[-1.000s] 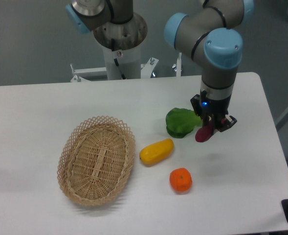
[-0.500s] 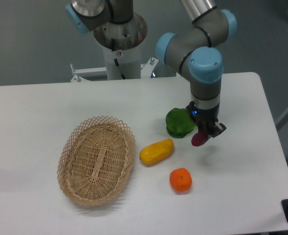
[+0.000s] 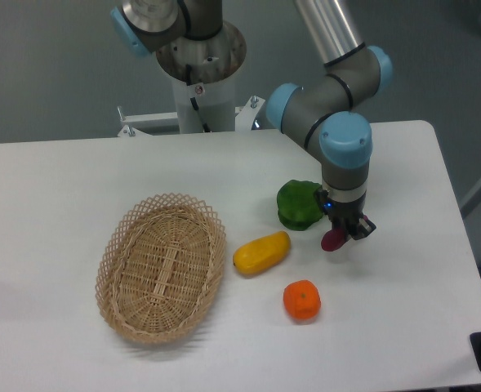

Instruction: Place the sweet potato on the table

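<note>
The sweet potato (image 3: 333,240) is a small dark reddish-purple tuber, held tilted between the fingers of my gripper (image 3: 342,233). The gripper is shut on it, low over the white table (image 3: 403,310), just right of a green vegetable. Whether the tuber's lower tip touches the tabletop I cannot tell. Most of the tuber's upper end is hidden by the fingers.
A green leafy vegetable (image 3: 299,204) lies right beside the gripper on its left. A yellow oblong fruit (image 3: 261,252) and a round orange (image 3: 302,300) sit to the front left. An oval wicker basket (image 3: 162,265) stands at the left. The robot base (image 3: 199,73) is at the back.
The arm has come down and slightly left with the sweet potato still held, bringing it from above the table to just over its surface.
</note>
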### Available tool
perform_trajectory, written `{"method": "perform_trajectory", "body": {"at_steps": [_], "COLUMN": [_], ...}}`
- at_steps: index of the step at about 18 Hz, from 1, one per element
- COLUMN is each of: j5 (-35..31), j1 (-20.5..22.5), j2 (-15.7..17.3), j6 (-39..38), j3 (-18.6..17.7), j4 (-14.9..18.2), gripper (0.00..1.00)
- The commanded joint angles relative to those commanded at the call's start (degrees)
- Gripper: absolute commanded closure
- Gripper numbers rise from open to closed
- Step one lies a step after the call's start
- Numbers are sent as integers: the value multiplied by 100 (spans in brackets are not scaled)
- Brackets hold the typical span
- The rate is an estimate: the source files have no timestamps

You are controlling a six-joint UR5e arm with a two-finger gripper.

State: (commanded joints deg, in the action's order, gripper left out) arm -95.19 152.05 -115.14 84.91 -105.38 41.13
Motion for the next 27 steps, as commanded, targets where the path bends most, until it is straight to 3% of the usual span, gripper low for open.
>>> {"method": "perform_trajectory", "body": {"at_steps": [6, 7, 8, 11, 12, 20, 23, 27], "j5": [0, 9, 9, 0, 0, -9, 17, 35], "j1": [0, 0, 0, -9, -9, -422, -431, -404], "j2": [9, 9, 9, 52, 70, 202, 307, 325], "j6": [-89, -89, -89, -98, -159, -1880, -1847, -1838], "j3": [26, 35, 61, 149, 202, 1080, 1230, 2011], "j4": [0, 0, 0, 0, -9, 26, 0, 157], "gripper": [72, 67, 58, 10, 1, 0, 0, 0]}}
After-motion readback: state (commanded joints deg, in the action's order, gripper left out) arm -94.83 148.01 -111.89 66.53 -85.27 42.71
